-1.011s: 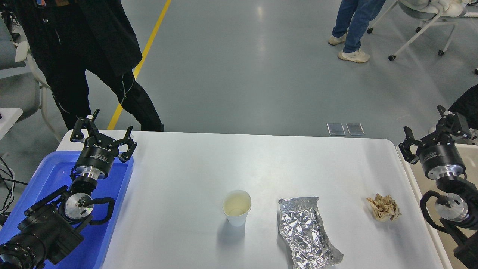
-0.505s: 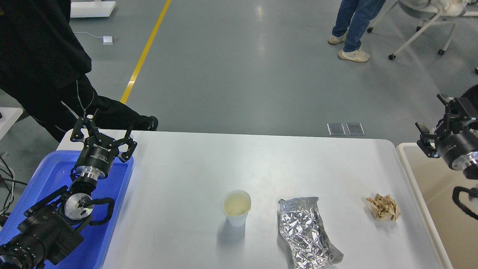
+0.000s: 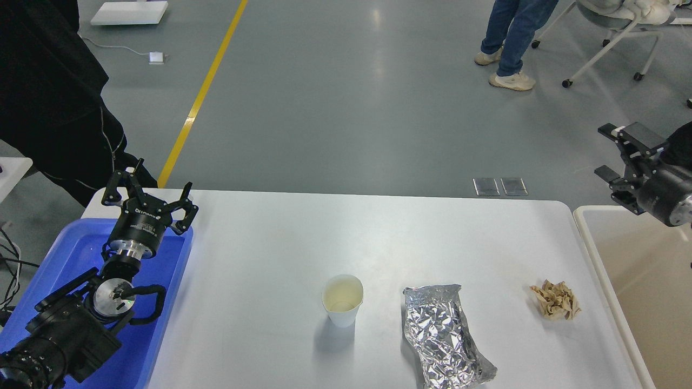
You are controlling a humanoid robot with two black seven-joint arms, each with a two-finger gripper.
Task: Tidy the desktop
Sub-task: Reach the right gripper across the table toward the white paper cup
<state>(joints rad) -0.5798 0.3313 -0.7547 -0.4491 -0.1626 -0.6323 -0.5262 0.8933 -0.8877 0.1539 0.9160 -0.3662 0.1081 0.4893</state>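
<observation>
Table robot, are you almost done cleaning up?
Not really. Nothing looks put away: the paper cup, the foil wrapper and the crumpled brown paper all sit on the desktop. Nothing is in hand: my left tool is open and empty above the blue tray, and my right tool is open off the table's right side. All three are left.

My desktop (image 3: 346,237), three things along its lower half.

A white paper cup (image 3: 343,300) stands upright at lower centre with pale liquid inside. Just right of it lies a crumpled silver foil packet (image 3: 443,335), running down toward the bottom edge. Farther right, apart from the foil, sits a small wad of crumpled tan paper (image 3: 556,300), near the right rim.
</observation>
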